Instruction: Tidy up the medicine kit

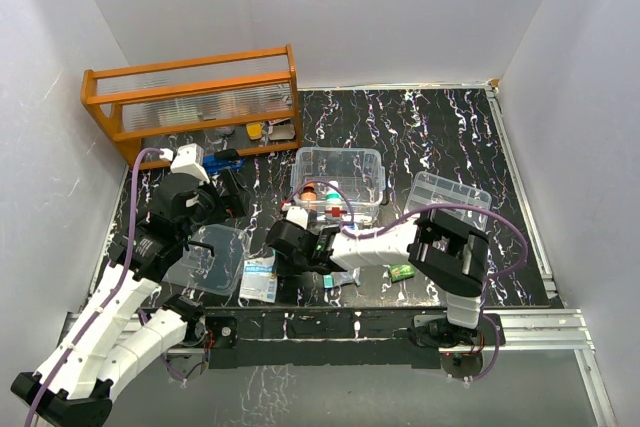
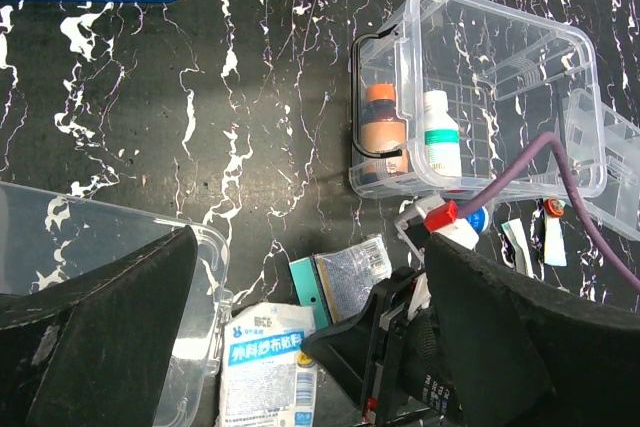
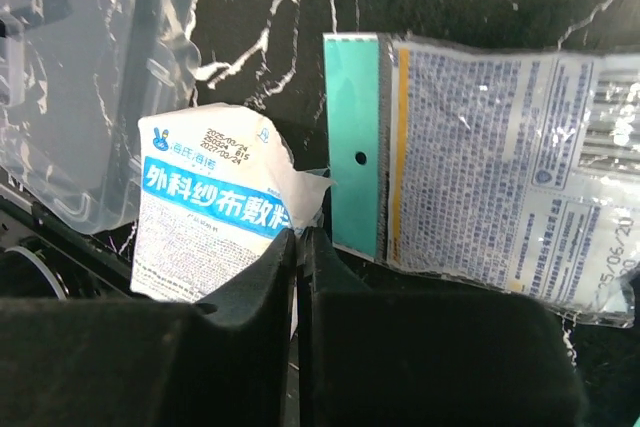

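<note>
Currently, at the near edge of the worktop, your right pincer [image 3: 300, 247] is pressed together and appears to pinch the edge of the white gauze packet [image 3: 205, 207]. The packet is not yet lifted clear. Just beside it lies a teal-edged sachet [image 3: 470, 197], and a small green item [image 1: 402, 271] sits loose to the right. Your left pincer [image 2: 310, 247] hangs spread wide above a clear plastic tray [image 1: 210, 259], holding nothing. Farther back, mid-worktop, the medicine kit [image 1: 340, 152] stands open with an orange-capped bottle [image 2: 383, 132] and a white bottle [image 2: 440, 142] inside. Small tubes [image 2: 548, 237] lie by its front. A second clear piece [image 1: 450, 197] lies to its right. Judgement: early stage. Two items are packed, several are still loose, and the lid is off.
</note>
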